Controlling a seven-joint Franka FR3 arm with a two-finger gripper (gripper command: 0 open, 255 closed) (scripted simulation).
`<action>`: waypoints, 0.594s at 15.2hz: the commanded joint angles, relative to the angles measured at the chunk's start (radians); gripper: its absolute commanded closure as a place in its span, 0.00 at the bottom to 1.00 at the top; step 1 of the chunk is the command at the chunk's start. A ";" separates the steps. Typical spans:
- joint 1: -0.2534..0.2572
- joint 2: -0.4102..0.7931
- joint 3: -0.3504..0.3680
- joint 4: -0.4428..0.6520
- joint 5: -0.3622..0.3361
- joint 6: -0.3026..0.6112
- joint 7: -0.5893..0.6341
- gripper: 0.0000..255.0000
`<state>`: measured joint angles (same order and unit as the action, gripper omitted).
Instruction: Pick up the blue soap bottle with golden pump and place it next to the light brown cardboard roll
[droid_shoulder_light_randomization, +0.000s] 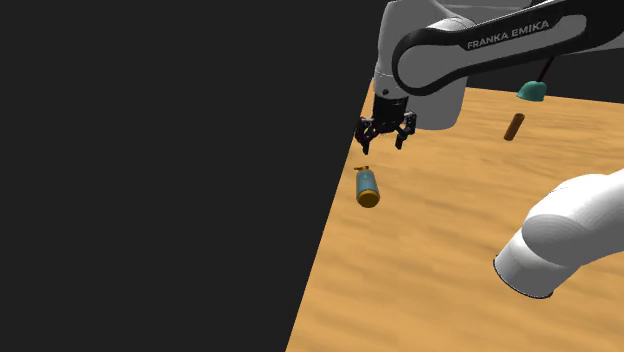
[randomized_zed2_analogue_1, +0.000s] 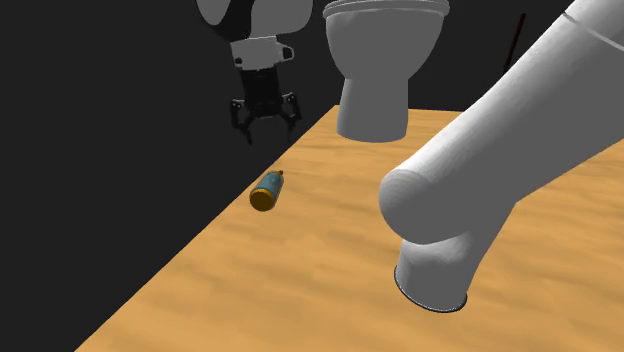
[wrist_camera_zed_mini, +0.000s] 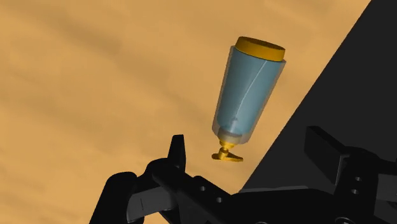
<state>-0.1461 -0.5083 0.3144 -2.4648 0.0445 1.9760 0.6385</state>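
Tan surface (droid_shoulder_light_randomization: 450, 260); soap bottle (droid_shoulder_light_randomization: 368, 188) lying flat, pump (droid_shoulder_light_randomization: 362, 168) toward tool (droid_shoulder_light_randomization: 383, 146); tool spread, empty

- The wood-grained floor (droid_shoulder_light_randomization: 430, 280) I work over ends in a straight edge against a black area.
- A blue soap bottle (droid_shoulder_light_randomization: 368, 188) with a golden pump lies on its side near that edge.
- A brown cardboard roll (droid_shoulder_light_randomization: 514, 127) lies well apart from it.
- A white toilet (randomized_zed2_analogue_1: 375, 60) stands at the far end.

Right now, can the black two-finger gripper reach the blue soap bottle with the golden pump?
Probably yes. The black two-finger gripper hangs open above the blue soap bottle with golden pump, which lies on its side near the edge of the wooden table, with nothing between them.
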 joint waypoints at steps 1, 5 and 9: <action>-0.024 0.064 0.036 0.000 -0.014 0.042 0.090 0.00; -0.076 0.216 0.100 0.013 -0.065 0.126 0.272 0.00; -0.103 0.310 0.125 0.009 -0.110 0.191 0.372 0.00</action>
<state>-0.2457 -0.2439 0.4310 -2.4438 -0.0558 2.1512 0.9875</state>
